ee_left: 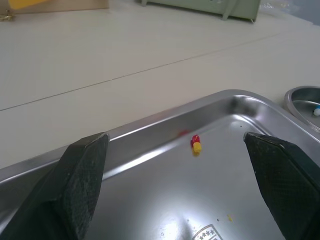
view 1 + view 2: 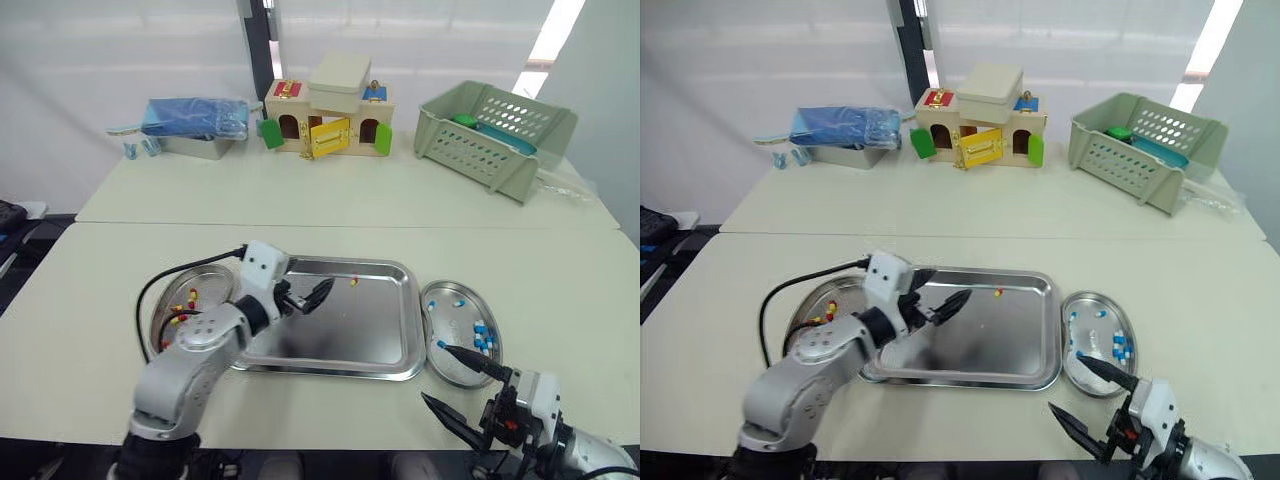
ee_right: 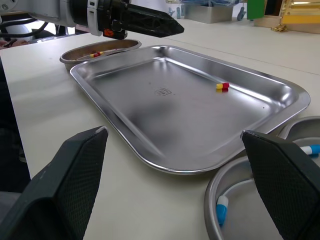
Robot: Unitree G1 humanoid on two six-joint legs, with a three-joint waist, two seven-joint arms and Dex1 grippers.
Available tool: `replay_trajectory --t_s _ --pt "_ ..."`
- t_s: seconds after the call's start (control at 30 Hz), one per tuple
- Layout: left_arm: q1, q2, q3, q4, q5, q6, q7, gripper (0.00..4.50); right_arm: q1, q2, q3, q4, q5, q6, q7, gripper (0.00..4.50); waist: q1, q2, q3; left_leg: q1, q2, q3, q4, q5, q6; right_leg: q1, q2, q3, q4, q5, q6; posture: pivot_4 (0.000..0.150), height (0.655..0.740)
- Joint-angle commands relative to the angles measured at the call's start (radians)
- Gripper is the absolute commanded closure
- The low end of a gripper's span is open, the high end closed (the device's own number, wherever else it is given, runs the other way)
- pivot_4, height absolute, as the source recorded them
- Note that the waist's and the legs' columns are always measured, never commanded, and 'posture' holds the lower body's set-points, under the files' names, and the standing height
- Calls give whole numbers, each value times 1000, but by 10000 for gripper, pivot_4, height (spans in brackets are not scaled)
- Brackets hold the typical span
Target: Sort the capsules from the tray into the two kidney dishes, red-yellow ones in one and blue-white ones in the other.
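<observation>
While the left gripper (image 2: 318, 295) hangs low over the left part of the steel tray (image 2: 350, 338), its two black fingers stand wide apart with nothing between them, pointed toward the one capsule I can see in the tray. That red-yellow capsule (image 2: 353, 282) lies alone on the bare tray floor close to the far rim, a little to the right of the fingertips and apart from them.

Several red-yellow capsules (image 2: 190, 296) lie in the left kidney dish (image 2: 163, 312), which sits against the tray's left side. The blue-white capsules (image 2: 482, 335) are gathered in the right kidney dish (image 2: 428, 300), just beside the tray's right edge. The right gripper (image 2: 433, 371) hovers at the near edge of the table, near that right dish, also spread open and empty.

By my reckoning the sorting is nearly done, and the step in hand is the reach for this last piece. The next move calls for the left gripper to go on toward the far rim, drop its fingers on either side of the capsule and pinch gently, since so small a thing may skid on the smooth steel. It then belongs in the left dish.
</observation>
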Motion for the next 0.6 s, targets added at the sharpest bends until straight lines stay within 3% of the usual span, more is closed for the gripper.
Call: replay_trajectory --t_s 0.03,0.23,0.6 --pt "-28 -46 -43 31 64 -30 55 303 37 19 -3 -13 18 -72 0 0 -1 0 0 0 0 0 0 0 0 0 0 0 0 0 0 1500 7400" --pt "-55 -106 -146 89 147 -1 90 303 73 18 13 -16 0 -107 -10 0 0 1 0 1 0 0 0 0 0 0 0 0 0 0 0 1500 7400" --pt "-151 -164 -207 165 221 142 123 303 80 -6 36 -93 5 -59 -81 0 1 1 -1 0 -1 0 0 0 0 0 0 0 0 0 0 1500 7400"
